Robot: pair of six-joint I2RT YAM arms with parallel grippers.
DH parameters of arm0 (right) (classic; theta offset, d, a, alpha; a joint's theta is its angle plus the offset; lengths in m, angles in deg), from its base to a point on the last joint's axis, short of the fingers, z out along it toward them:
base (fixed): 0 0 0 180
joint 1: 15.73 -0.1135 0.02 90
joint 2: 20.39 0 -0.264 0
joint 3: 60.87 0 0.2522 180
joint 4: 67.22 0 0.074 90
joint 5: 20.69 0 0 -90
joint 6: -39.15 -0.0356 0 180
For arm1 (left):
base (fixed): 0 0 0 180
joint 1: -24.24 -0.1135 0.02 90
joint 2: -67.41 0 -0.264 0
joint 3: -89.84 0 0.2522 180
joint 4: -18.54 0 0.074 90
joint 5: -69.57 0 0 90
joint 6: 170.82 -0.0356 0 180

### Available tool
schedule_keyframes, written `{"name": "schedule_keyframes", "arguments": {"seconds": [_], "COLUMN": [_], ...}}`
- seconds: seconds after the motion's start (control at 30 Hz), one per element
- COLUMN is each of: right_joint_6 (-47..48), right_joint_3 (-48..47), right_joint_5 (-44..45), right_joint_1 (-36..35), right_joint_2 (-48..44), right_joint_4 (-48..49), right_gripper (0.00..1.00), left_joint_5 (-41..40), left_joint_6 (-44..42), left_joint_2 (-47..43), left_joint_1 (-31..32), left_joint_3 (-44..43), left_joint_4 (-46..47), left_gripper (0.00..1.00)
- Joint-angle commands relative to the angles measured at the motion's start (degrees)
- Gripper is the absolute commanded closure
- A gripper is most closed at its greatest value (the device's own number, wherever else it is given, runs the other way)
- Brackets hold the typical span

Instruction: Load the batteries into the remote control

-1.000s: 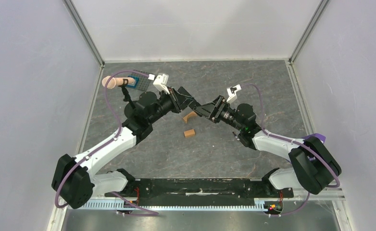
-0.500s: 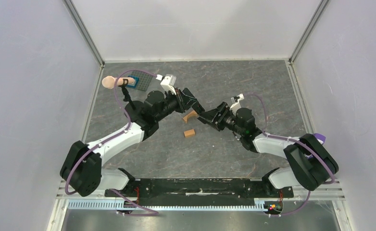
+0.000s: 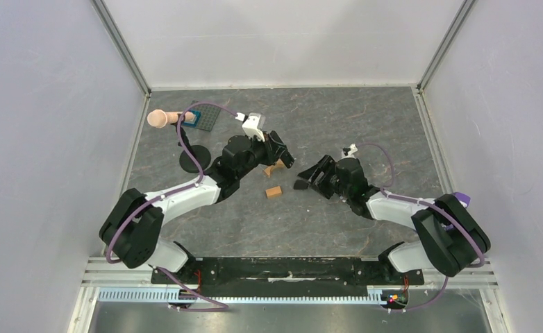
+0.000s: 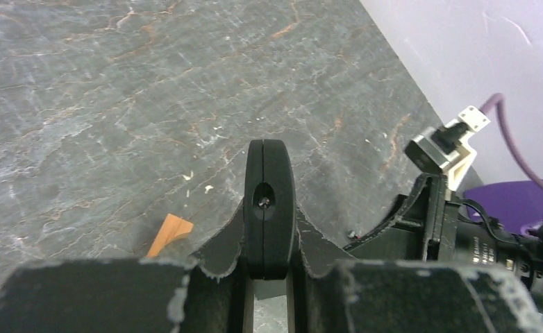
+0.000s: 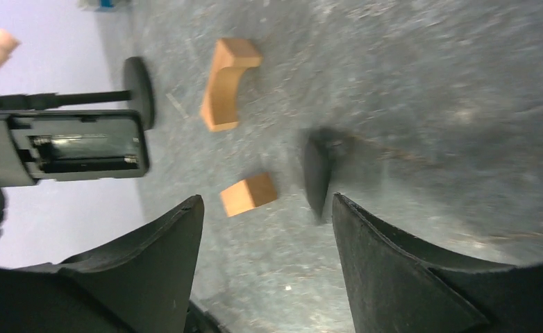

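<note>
My left gripper [image 3: 280, 154] is shut on the remote control [image 4: 269, 201], a slim black bar seen end-on between the fingers [image 4: 221, 248]. The right wrist view shows the remote [image 5: 81, 154] from the side with its battery compartment open. No battery is visible. My right gripper [image 3: 303, 182] is open and empty, low over the table, right of the remote and apart from it. A short stubby black piece [image 5: 317, 172] lies on the table just ahead of its fingers [image 5: 151, 270].
A curved orange block [image 3: 276, 168] and a small orange block [image 3: 274, 192] lie between the grippers. At the back left stand a black disc base [image 3: 191, 158] with a peach cylinder [image 3: 157, 119] and a grey plate with a blue block [image 3: 201, 118]. A purple object [image 3: 461, 199] lies far right.
The grippers were together at the remote. My right gripper has pulled away to the near right, lowered and is open. My left gripper has moved right with the remote.
</note>
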Motion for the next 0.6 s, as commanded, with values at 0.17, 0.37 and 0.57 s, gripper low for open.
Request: {"name": "schedule_keyframes", "arguments": {"seconds": [0.17, 0.37, 0.57], "right_joint_6": [13.50, 28.08, 39.38], "right_joint_3": [-5.10, -9.79, -13.44], "right_joint_5": [17.96, 27.09, 29.16], "right_joint_1": [0.19, 0.38, 1.36], "right_joint_2": [-6.57, -11.29, -10.40], "right_joint_4": [-15.77, -27.04, -36.89], "right_gripper": [0.25, 0.22, 0.22], "left_joint_5": [-3.99, 4.14, 17.55], "left_joint_6": [-3.73, -2.25, -3.43], "left_joint_2": [-4.68, -10.82, -16.75], "left_joint_1": [0.13, 0.13, 0.07], "left_joint_3": [-0.54, -0.49, -0.25], "left_joint_4": [-5.03, -11.60, -16.62], "left_gripper": [0.98, 0.98, 0.98]}}
